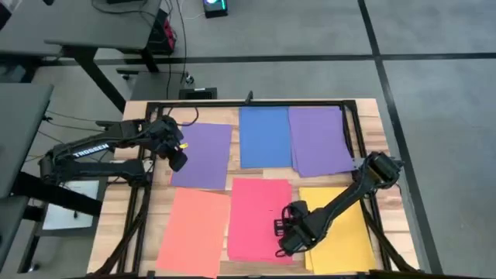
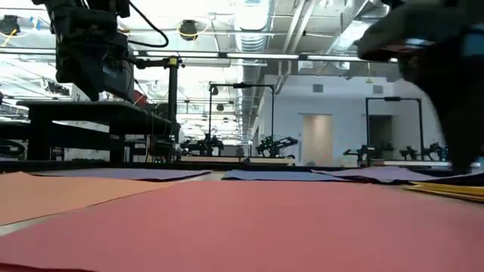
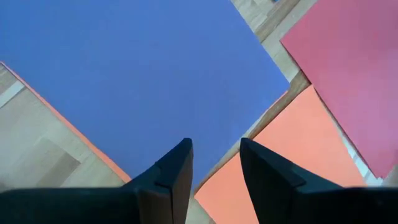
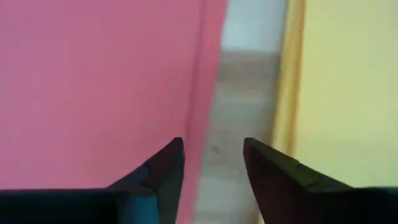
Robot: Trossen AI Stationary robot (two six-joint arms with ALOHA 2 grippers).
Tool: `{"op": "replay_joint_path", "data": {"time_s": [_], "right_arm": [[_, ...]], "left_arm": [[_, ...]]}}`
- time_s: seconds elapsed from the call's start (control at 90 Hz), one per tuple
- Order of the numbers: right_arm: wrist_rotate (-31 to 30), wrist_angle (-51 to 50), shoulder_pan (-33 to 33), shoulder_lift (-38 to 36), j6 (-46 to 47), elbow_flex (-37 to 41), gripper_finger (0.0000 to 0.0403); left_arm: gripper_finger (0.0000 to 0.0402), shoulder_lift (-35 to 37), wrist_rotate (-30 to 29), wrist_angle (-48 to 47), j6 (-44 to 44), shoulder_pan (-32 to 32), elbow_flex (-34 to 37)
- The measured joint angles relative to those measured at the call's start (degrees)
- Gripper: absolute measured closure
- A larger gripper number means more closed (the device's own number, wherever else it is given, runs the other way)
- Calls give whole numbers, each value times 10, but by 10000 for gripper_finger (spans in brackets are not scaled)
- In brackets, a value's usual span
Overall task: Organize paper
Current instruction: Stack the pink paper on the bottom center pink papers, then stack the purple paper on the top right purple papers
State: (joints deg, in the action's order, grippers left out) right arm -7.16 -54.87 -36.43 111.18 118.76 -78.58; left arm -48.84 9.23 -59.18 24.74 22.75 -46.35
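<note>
Reaching low, the right gripper (image 4: pixel 213 163) holds released fingers astride the pink-red sheet's (image 4: pixel 93 87) edge, the yellow sheet (image 4: pixel 348 81) just beside. The left gripper (image 3: pixel 216 163) hangs with fingers parted above the purple sheet (image 3: pixel 137 74).

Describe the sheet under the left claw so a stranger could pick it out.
On the wooden table, the far row holds three sheets. The purple sheet lies at that row's left end, under the left claw, beside the blue sheet. Another purple sheet lies right of the blue, with no claw over it.
</note>
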Motion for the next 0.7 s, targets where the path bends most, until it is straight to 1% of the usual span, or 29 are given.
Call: {"op": "replay_joint_path", "data": {"time_s": [0.1, 0.211, 0.311, 0.378, 0.433, 0.511, 0.633, 0.7], "right_arm": [[-5, 2, 3, -22, -69, -23, 233], [-57, 34, 26, -47, -174, -49, 232], [-99, 110, 69, -52, -281, -60, 232], [-100, 178, 108, -50, -343, -60, 232], [-88, 243, 146, -41, -381, -59, 232], [-73, 322, 199, -22, -406, -55, 232], [-59, 422, 282, 8, -392, -55, 232], [-43, 467, 320, 26, -389, -55, 232]], "left_arm": [[283, 0, 0, 0, -4, 0, 0], [283, 0, 0, 0, -10, 0, 0], [283, 0, 0, 0, -25, 0, 0], [283, -8, 0, 0, -40, 0, 0], [283, -14, 0, 0, -52, 0, 0], [283, -25, 2, 9, -66, 0, 7], [283, -53, 24, 45, -98, 0, 45], [283, -68, 26, 71, -110, 0, 69]]}}
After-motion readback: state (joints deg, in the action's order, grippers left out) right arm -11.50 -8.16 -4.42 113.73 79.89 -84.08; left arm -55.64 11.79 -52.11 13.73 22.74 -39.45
